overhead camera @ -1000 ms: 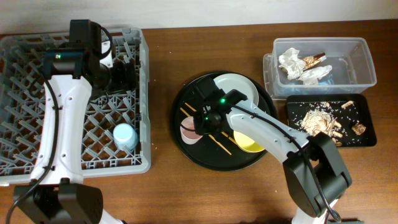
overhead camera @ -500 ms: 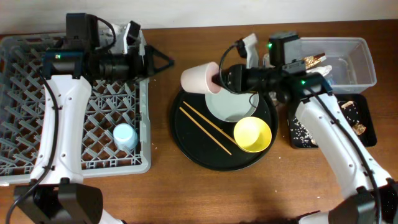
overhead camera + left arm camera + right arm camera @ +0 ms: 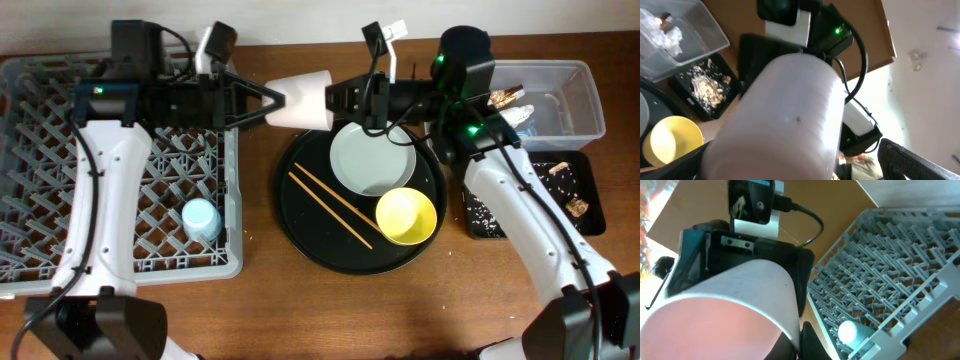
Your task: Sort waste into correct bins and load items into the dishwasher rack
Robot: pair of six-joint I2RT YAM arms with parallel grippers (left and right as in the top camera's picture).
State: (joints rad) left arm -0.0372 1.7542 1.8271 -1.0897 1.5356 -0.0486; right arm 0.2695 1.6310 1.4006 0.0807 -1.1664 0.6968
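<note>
pink cup [image 3: 300,102] sideways, aloft | blue cup [image 3: 202,218] in rack [image 3: 40,180] | plate [image 3: 373,158], yellow bowl [image 3: 406,217], chopsticks [image 3: 332,207] outside

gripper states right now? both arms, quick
Left gripper: open, with the pink cup between its spread fingers.
Right gripper: closed, holding the pink cup.

- No words, numbers or brand marks can be read in any view
- The grey rack [image 3: 40,130], clear tub [image 3: 596,98] and pink cup [image 3: 300,102] carry no legible print
</note>
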